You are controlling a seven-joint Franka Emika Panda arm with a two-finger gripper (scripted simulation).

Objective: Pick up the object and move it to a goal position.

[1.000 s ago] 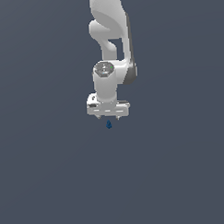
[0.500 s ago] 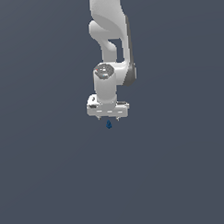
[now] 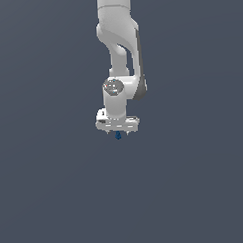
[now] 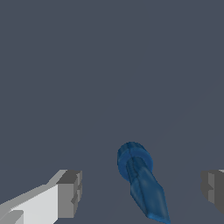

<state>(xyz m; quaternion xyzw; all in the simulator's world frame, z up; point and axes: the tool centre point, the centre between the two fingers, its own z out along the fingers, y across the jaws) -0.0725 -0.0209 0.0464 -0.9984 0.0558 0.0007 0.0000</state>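
The object (image 3: 118,136) is a tiny dark-blue elongated piece lying on the grey floor, right under my white gripper (image 3: 118,131). In the wrist view the object (image 4: 139,177) shows a round knobbed end and a tapering body. It lies between my two grey fingertips (image 4: 70,192), which stand wide apart on either side without touching it. My gripper (image 4: 141,191) is open and holds nothing. It hovers just above the object.
The white arm (image 3: 119,53) rises straight up from the gripper to the top of the exterior view. A plain grey floor (image 3: 196,180) lies all around.
The gripper has moved down toward the object, still open. The object has not moved.
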